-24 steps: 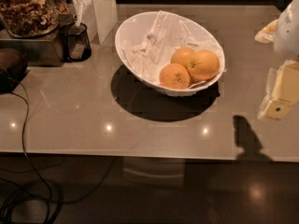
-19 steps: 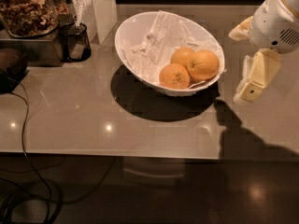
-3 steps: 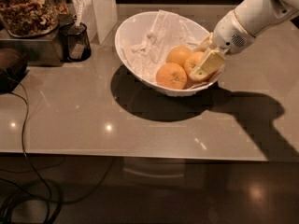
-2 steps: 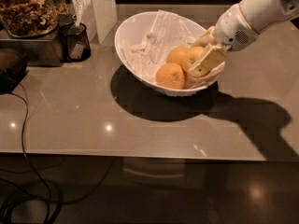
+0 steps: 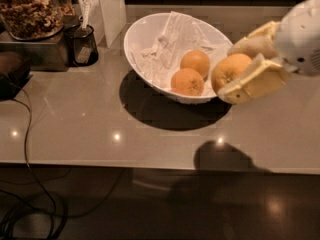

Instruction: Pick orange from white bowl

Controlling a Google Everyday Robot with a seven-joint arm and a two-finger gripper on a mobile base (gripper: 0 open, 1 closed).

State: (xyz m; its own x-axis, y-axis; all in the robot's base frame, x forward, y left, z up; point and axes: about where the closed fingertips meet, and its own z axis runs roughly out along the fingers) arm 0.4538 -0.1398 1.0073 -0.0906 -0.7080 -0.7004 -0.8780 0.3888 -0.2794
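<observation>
My gripper (image 5: 234,70) is at the right, raised above the white bowl's right rim, and is shut on the orange (image 5: 228,71), which sits between its two cream fingers (image 5: 252,81). The orange is lifted clear of the bowl. The white bowl (image 5: 145,59) stands on the grey counter at centre, lined with crumpled white paper (image 5: 167,46). Two smaller oranges (image 5: 187,81) (image 5: 195,62) still lie inside it at the right.
A small dark mesh cup (image 5: 82,44) stands left of the bowl. A glass jar of nuts (image 5: 30,9) sits on a metal base at the far left. A dark object and black cables (image 5: 30,174) run down over the counter's front edge.
My gripper has closed on the rightmost orange in the bowl and lifted it up and to the right, out of the bowl. The bowl and the other two oranges stayed put.
</observation>
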